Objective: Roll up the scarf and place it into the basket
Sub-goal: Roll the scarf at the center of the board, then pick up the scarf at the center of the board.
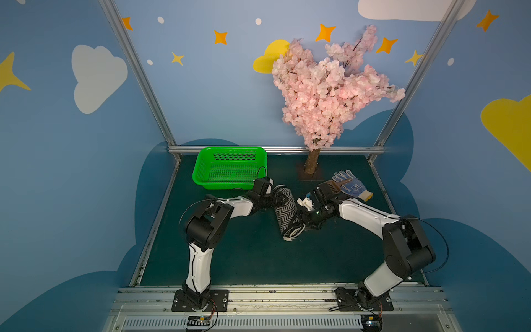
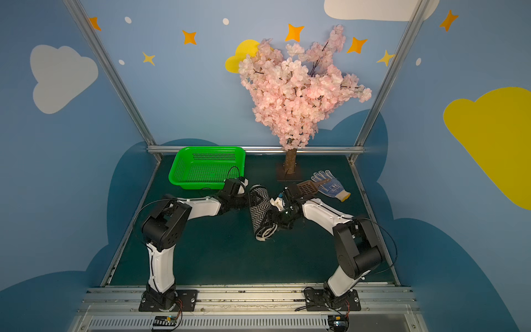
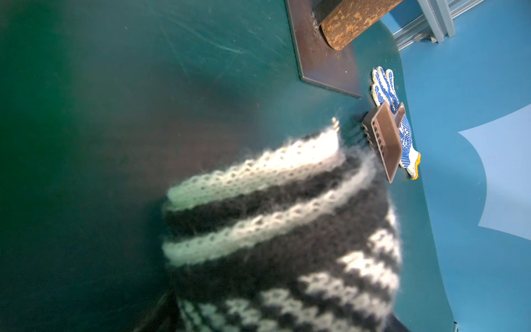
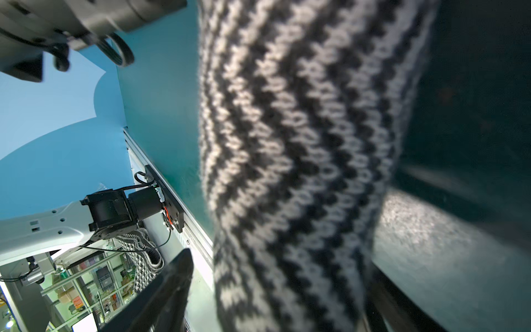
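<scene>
Mid dark-green bench (image 1: 258,258), the rolled black-and-white knitted scarf (image 1: 288,214) half-hides the left gripper (image 1: 276,197), jaws untellable; the right gripper (image 1: 301,218) straddles it, jaws spread.

White arm shells (image 1: 198,267), black joint housings (image 1: 208,227), black bolted base plates (image 1: 219,300)

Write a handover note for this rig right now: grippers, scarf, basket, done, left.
Left gripper: on the far end of the scarf, beside the basket; grip unclear.
Right gripper: open, jaws straddling the scarf nearer the front.
Scarf: rolled up, lying on the table, outside the basket.
Done: rolling.
Left: grip the scarf and put it in the basket, which looks empty.
</scene>
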### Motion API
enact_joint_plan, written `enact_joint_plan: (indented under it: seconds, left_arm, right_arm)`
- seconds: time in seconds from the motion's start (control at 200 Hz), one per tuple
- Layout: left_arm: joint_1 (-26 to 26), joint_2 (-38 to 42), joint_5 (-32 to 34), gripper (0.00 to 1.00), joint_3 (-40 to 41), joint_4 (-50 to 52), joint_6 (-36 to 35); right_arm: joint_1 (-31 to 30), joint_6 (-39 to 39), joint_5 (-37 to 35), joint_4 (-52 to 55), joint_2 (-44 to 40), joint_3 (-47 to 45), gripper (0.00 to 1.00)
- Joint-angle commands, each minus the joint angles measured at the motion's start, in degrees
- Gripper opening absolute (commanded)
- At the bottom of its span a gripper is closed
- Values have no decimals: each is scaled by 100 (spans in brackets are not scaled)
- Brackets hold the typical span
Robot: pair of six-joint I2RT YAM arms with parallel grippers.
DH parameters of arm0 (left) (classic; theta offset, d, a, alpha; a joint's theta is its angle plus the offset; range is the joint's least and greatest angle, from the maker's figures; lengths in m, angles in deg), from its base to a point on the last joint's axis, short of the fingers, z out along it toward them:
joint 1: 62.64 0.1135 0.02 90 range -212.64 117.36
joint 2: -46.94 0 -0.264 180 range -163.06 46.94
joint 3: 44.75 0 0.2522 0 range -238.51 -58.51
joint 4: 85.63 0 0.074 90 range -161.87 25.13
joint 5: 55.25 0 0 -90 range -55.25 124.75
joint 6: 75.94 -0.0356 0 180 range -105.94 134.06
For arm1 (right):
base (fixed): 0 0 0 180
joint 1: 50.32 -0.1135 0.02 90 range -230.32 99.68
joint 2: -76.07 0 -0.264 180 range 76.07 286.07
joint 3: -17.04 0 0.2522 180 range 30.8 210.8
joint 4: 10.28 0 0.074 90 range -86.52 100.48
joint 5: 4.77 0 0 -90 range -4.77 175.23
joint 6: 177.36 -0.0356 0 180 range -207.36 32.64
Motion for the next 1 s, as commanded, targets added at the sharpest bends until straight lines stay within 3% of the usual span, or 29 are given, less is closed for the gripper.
enact_joint_plan:
  seconds: [0.0,0.1,0.265,0.596,0.821,0.996]
  left_arm:
    - [18,-402,153,89,637,1458,117]
    - [18,-327,185,88,774,1400,5]
    - [19,-259,166,88,957,1254,-77]
    - [17,-336,71,87,1107,959,9]
    - [17,-302,-139,86,1190,798,99]
    - [11,-336,-186,86,1243,723,152]
  right_arm:
    - [68,119,-69,233,-124,373,86]
    - [152,8,51,96,1,510,92]
    - [305,-79,441,-53,612,921,92]
    - [287,287,99,217,1813,1790,91]
    - [296,341,88,-102,2210,1795,91]
    - [245,123,598,-619,2581,1646,91]
